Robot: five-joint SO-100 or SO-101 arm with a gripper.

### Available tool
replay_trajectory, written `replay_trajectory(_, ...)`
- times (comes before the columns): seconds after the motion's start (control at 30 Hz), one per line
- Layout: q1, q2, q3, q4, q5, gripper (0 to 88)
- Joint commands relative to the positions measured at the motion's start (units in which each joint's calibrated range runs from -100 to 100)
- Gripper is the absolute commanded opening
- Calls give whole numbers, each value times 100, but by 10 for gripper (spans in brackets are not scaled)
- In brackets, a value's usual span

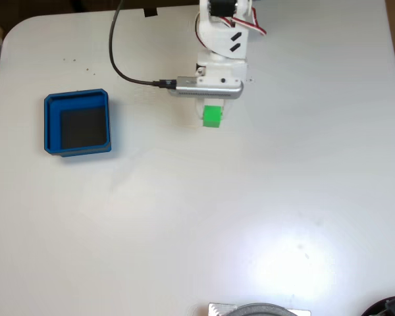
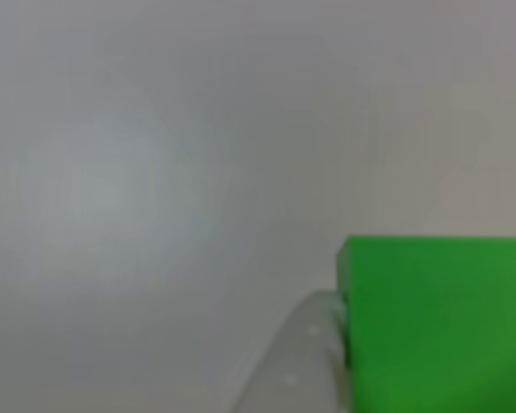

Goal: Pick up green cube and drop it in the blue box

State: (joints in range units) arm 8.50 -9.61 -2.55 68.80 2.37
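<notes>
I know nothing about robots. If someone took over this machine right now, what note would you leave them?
Gripper: at the green cube, a finger touching its side; whether it is clamped is unclear.
Green cube: near the arm's base at the table's far edge in the fixed view.
Blue box: off to the left, with nothing in it.
Done: the reach; whether grip and lift are done too is unclear.
Left: carry over, drop in.

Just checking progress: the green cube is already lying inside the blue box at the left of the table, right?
Not right. In the fixed view the green cube is at the claw, below the arm near the table's top middle. The blue box does sit at the left, its dark floor bare.
</notes>
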Motion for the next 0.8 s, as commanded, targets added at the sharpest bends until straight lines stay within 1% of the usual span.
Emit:
replay_trajectory(0.0,494,-293,-266,21,24,20)
replay_trajectory(0.23,1250,-285,-257,-3,24,20)
replay_trajectory(0.53,2471,-235,-248,-11,-15,20)
replay_trajectory(0.77,2937,334,-239,-3,-5,20)
